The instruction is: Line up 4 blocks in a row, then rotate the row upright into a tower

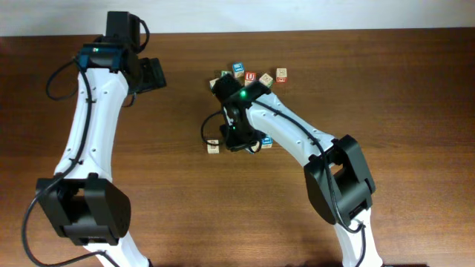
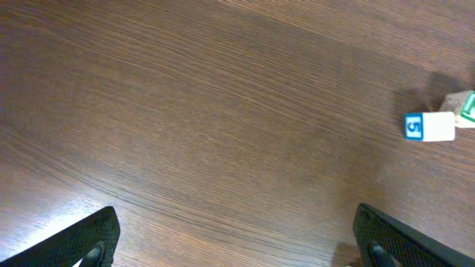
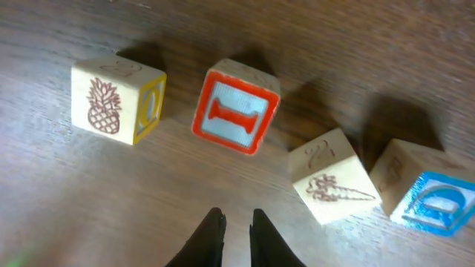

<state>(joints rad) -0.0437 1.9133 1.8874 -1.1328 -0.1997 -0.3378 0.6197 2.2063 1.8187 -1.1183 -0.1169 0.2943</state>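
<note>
The right wrist view shows the blocks in a row on the wood. From left to right they are a pale block with a pineapple (image 3: pixel 111 100), a red-bordered block (image 3: pixel 236 107) turned askew, a pale block with a faint drawing (image 3: pixel 334 178) and a blue-faced block (image 3: pixel 430 196). My right gripper (image 3: pixel 237 219) hovers just short of the red-bordered block. Its fingers are nearly together, nothing is between them, and they touch no block. In the overhead view the right gripper (image 1: pixel 237 137) hides most of the row. My left gripper (image 2: pixel 237 245) is open over bare table, far left of the row.
Behind the row sits a cluster of other cubes, among them a red "U" cube (image 1: pixel 251 76) and a blue one (image 1: pixel 237 69). A blue-faced cube (image 2: pixel 427 126) and a green edge (image 2: pixel 467 107) show at the left wrist view's right side.
</note>
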